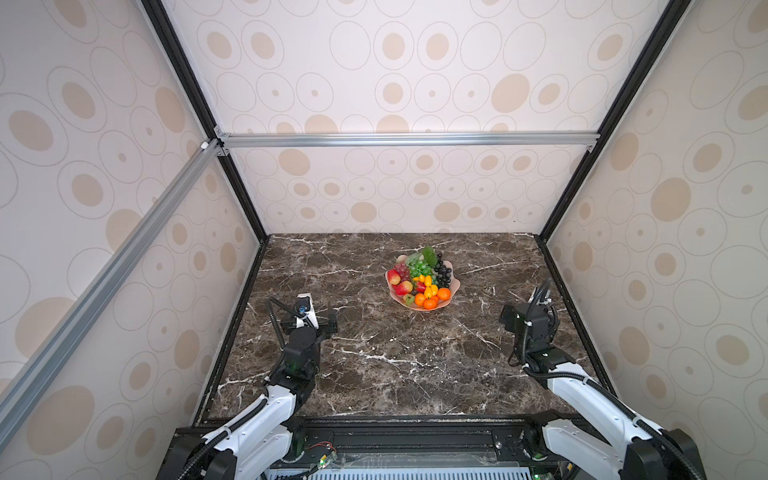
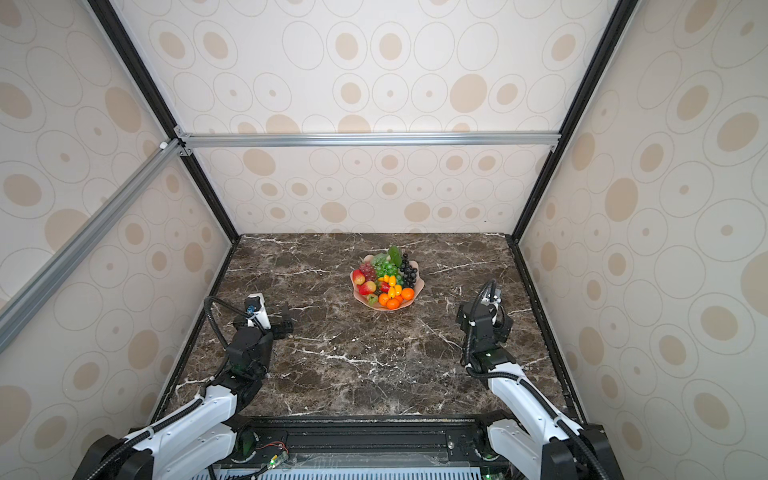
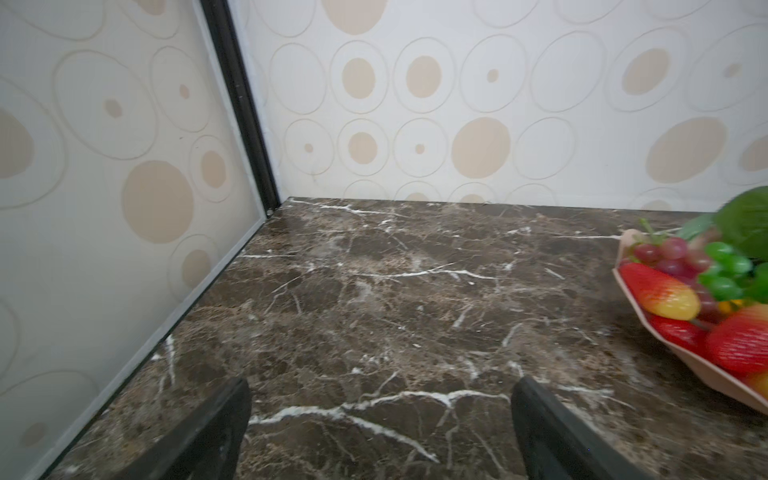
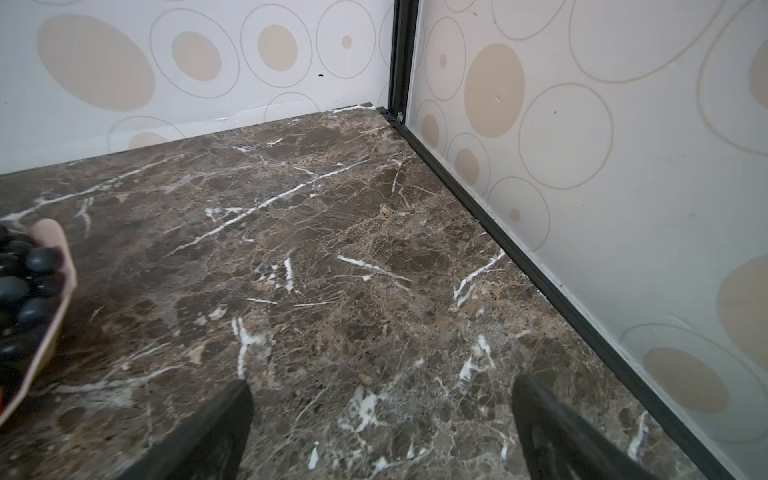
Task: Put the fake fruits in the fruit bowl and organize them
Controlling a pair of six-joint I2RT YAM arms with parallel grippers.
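Note:
The pale pink fruit bowl stands on the marble table, a little behind the middle. The fake fruits are piled in it: red-and-yellow ones, tangerines, small yellow ovals, and red, green and black grape bunches with leaves. The left wrist view catches the bowl's edge with red-and-yellow fruits and grapes. The right wrist view shows the rim and black grapes. My left gripper is open and empty at the near left. My right gripper is open and empty at the near right. Both are well away from the bowl.
Patterned walls with black frame posts enclose the dark marble tabletop on three sides. A metal crossbar runs across the back wall. A black rail runs along the table's near edge.

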